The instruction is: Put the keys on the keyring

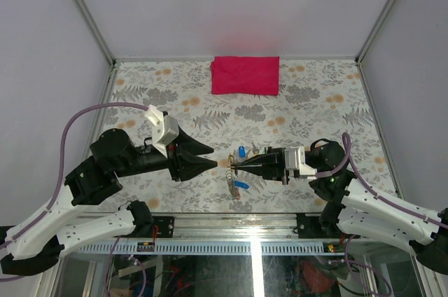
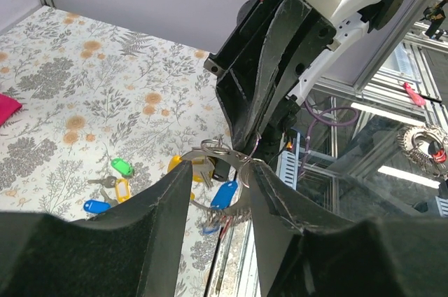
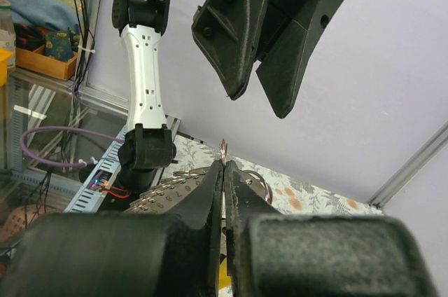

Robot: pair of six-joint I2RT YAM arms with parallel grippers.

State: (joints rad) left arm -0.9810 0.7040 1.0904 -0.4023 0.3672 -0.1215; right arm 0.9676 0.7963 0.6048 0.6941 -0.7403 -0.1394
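A: Where was the keyring [image 2: 225,152]?
B: Pinched between the closed jaws of the right tool [image 1: 234,164], above the bench [image 1: 315,101].
A: And the left tool [image 1: 213,155]?
B: Partly open and gripping nothing, with its tips facing the ring from nearby.
A: The keys [image 2: 121,166]?
B: Several with green, yellow and blue tags lay on the bench below.

- A table [image 1: 315,101] covered in a grey-and-orange floral print.
- Plain pale walls [image 1: 231,3] on the left, far and right sides, joined by metal corner posts [image 1: 85,10].
- A red cloth [image 1: 245,75] lies flat at the far edge.
- A slotted metal rail [image 1: 231,247] runs along the near edge.
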